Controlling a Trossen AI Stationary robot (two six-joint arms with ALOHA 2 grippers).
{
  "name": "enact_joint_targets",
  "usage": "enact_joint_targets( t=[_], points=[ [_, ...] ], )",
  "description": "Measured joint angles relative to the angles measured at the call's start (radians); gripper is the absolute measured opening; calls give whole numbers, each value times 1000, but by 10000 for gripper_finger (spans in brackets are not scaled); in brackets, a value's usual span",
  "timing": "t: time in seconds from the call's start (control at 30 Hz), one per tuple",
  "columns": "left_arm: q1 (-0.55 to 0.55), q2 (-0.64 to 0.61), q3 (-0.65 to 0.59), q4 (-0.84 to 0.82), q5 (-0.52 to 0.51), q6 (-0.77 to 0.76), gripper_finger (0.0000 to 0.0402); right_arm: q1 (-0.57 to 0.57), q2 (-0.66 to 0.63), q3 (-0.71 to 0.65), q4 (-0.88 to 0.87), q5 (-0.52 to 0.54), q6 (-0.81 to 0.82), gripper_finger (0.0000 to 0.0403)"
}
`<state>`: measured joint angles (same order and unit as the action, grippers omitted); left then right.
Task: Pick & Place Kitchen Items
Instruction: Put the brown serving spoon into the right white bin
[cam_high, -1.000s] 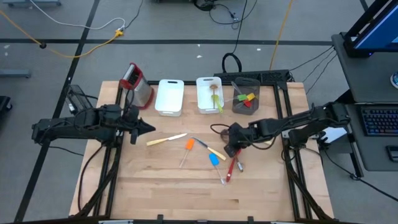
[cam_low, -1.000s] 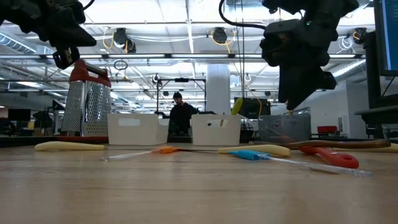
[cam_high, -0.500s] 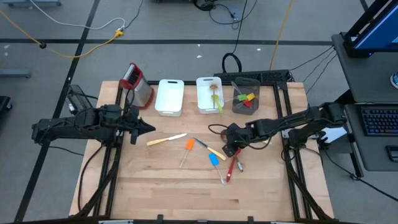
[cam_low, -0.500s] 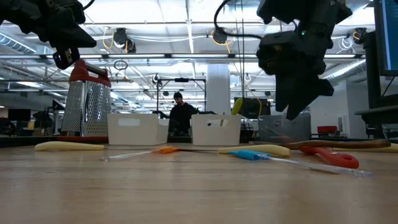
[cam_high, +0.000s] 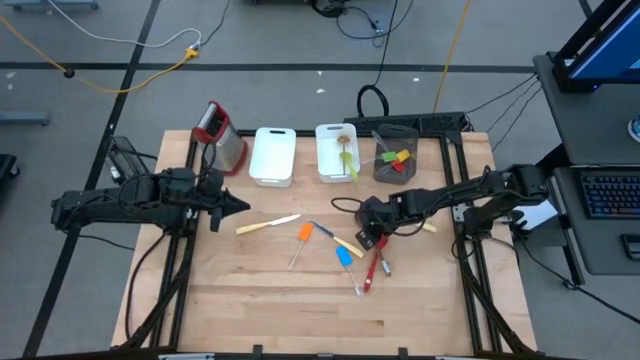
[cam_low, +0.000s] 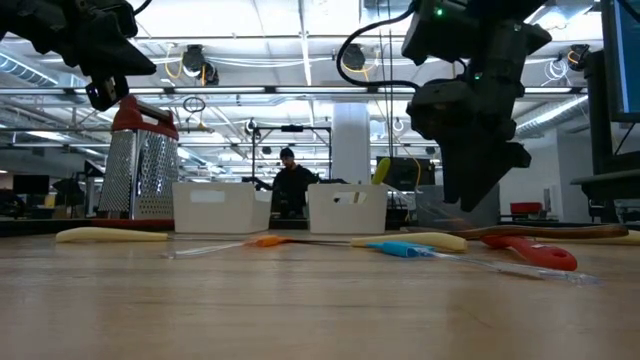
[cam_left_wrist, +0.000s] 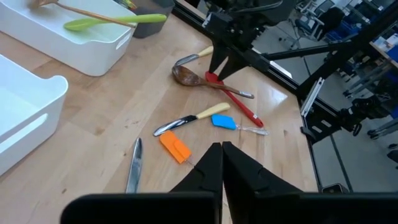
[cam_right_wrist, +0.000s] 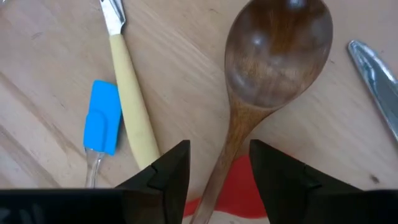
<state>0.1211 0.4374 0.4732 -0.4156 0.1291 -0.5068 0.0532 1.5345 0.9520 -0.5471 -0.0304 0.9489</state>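
The right claw (cam_right_wrist: 217, 171) hovers, fingers apart, with the wooden spoon (cam_right_wrist: 267, 81) handle directly beneath the gap.

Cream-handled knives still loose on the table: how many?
3. One knife lies near the table's middle, toward the left arm. Another knife sits beside the blue spatula, close to the right hand, and the third lies behind the wooden spoon, under the right arm. The right arm may hide others.

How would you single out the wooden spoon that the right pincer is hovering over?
Start at the right pincer, open above the cluster of loose utensils on the table. Directly under it lies the wooden spoon. It is the only dark brown one, its handle crossing over the red spoon, beside a cream-handled knife.
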Motion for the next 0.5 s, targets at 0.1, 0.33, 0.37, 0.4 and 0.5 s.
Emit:
enact_joint_targets(
  t=[0.1, 0.33, 0.37, 0.4, 0.5],
  points=[
    [0, 0, 0, 0, 0, 1, 3, 0, 0, 0, 0, 15, -4, 158],
    [0, 0, 1, 0, 0, 9, 27, -2, 5, 0, -3, 32, -19, 157],
    [0, 0, 1, 0, 0, 11, 29, -2, 14, 0, -3, 32, -19, 157],
    [0, 0, 1, 0, 0, 13, 31, -2, 24, 0, -3, 31, -18, 157],
    [0, 0, 1, 0, 0, 15, 32, -2, 61, 0, 1, 16, -13, 157]
  ],
)
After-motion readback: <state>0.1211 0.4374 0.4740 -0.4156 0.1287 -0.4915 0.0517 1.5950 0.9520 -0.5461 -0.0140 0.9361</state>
